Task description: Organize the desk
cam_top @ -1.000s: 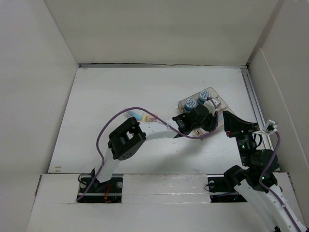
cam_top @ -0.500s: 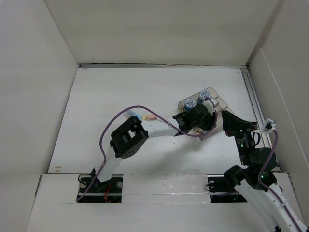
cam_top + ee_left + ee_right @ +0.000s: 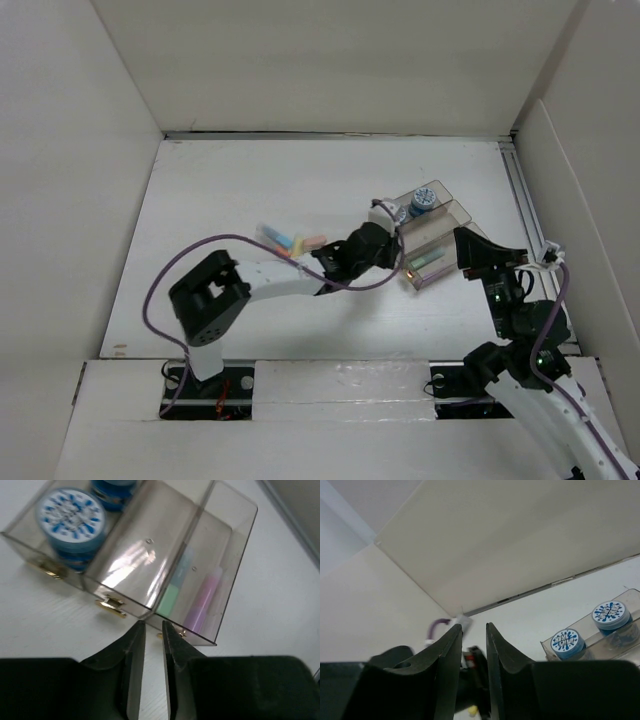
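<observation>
Left wrist view: the left gripper (image 3: 152,628), nearly clenched and empty, hovers beside the clear tray (image 3: 150,555) on the white desk (image 3: 45,622). Inside: round blue-printed lids (image 3: 73,512), lettering unreadable, and perhaps chalk sticks (image 3: 204,602). The right gripper (image 3: 474,630) is likewise nearly clenched, empty.

The left pincer (image 3: 153,630) has drawn back off the tray (image 3: 165,555).

Pointing the right gripper (image 3: 473,628) toward the corner of the walls (image 3: 520,540), holding its fingers almost together with a slim gap, gripping nothing. Looking across the desk (image 3: 530,617) at a clear tray (image 3: 597,641) at lower right, carrying two round blue-and-white tubs (image 3: 564,641) side by side. Catching a purple cable (image 3: 437,626) just behind the left-hand finger.
</observation>
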